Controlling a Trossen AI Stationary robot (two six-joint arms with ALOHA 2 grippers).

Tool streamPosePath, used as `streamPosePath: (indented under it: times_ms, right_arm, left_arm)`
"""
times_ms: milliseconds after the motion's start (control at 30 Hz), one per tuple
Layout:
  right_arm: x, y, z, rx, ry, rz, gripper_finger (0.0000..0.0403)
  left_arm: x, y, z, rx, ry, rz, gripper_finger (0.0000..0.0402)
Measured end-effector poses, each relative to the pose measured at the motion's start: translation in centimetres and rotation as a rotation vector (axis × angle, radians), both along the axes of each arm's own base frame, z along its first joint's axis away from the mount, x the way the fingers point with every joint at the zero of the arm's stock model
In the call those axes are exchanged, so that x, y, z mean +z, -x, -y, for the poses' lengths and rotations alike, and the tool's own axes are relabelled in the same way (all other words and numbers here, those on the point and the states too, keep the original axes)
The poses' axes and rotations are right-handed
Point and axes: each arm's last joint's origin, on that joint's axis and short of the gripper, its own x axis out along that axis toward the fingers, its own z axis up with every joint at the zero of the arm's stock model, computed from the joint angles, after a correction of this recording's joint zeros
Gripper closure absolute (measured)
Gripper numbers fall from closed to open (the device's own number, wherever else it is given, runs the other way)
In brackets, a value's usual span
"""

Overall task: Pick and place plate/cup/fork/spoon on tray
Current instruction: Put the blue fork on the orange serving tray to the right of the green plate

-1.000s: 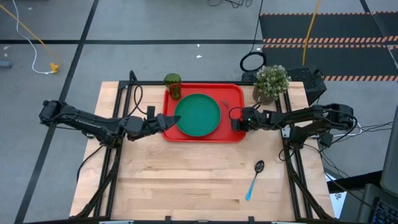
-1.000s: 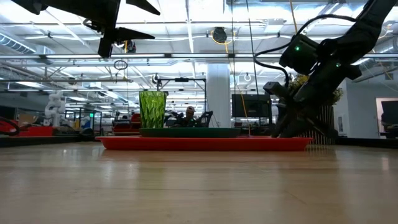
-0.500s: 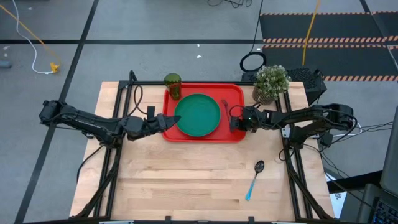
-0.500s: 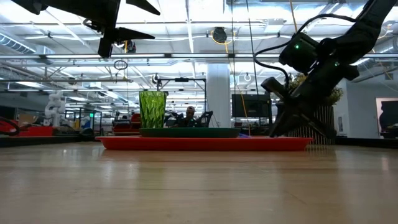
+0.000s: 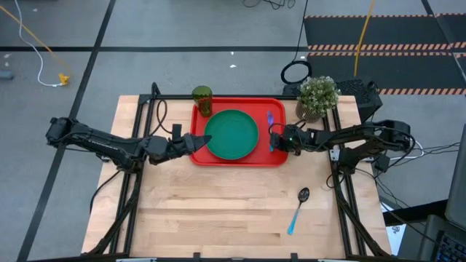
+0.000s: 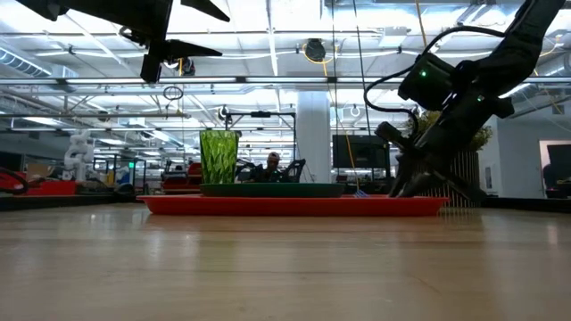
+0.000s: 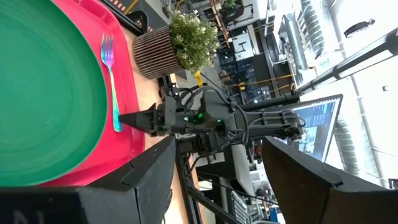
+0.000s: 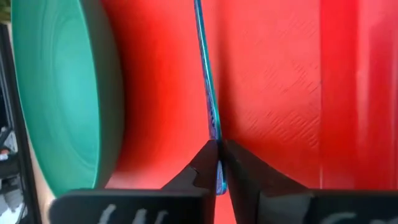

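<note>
The red tray lies at the table's far middle. On it rest the dark-green plate and, at its far left corner, the upright cup. The fork lies along the tray's right part beside the plate, tines toward the far edge, with my right gripper shut on its near end. The spoon lies on the bare wood at the near right. My left gripper hangs open and level, high over the tray's left rim, with nothing between its fingers. My right gripper pinches the near end of the fork's light-blue handle between its two fingertips. The fingers slant down from the table's right side and lie across the fork. The fork stretches low along the tray floor; whether it touches the floor I cannot tell.
A potted plant stands just off the tray's far right corner, close behind my right arm. The near half of the table is open wood except for the spoon. Black frame rails run along both sides of the table.
My right gripper has rolled about its own line while staying over the tray's right part, still shut. The fork has turned with it, and its blue face now shows from above beside the plate.
</note>
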Motion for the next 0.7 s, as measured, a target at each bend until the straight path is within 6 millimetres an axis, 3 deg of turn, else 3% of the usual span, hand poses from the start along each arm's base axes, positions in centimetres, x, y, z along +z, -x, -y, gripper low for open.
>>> streamPosePath:
  times_ms: [267,467,567,700]
  right_arm:
    - [0.0,-0.1,-0.1,0.035,-0.038,0.018,0.0319]
    - [1.1,0.3,0.0,0.055,-0.025,0.055,0.0303]
    - [2.8,0.3,0.8,0.077,0.03,0.055,0.0303]
    - [8.1,-1.4,2.5,0.223,0.167,-0.013,0.0303]
  left_arm:
    - [0.0,0.0,0.0,0.0,0.0,0.001,0.016]
    - [0.0,0.0,0.0,0.0,0.0,0.0,0.016]
    - [0.0,0.0,0.0,0.0,0.001,0.0,0.016]
    - [0.0,0.0,0.0,0.001,0.014,0.006,0.016]
